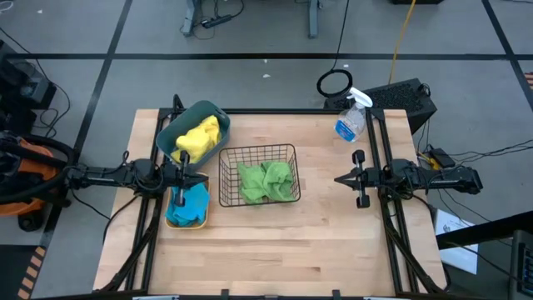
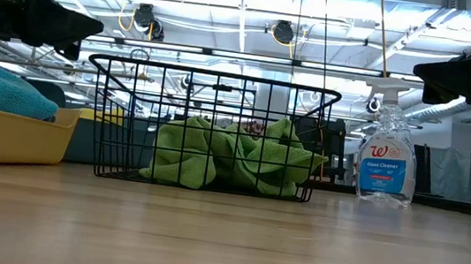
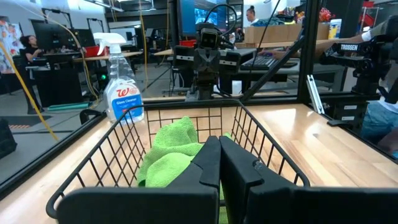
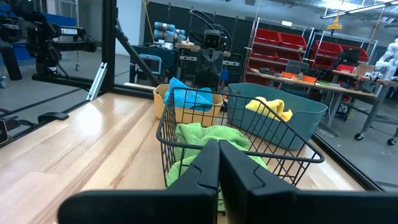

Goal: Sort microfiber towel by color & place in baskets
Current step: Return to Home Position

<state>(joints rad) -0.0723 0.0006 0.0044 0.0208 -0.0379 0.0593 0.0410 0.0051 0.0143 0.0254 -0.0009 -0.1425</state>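
Three baskets stand on the table's left half. The teal tub (image 1: 167,136) holds a yellow towel (image 1: 200,136). Green towels (image 1: 266,181) lie bunched in the black wire basket (image 1: 258,149). The yellow-orange bin (image 1: 185,225) holds a blue towel (image 1: 190,202). My left gripper (image 1: 205,177) is shut and empty, hovering between tub and bin at the wire basket's left side (image 3: 219,146). My right gripper (image 1: 337,178) is also shut and empty, right of the wire basket and pointing at it (image 4: 219,149).
A clear glass-cleaner spray bottle (image 1: 352,119) stands near the table's far right corner, also seen in the low view (image 2: 386,160). Bare wood lies along the near edge and between the wire basket and the right gripper. People and workbenches show in the room beyond.
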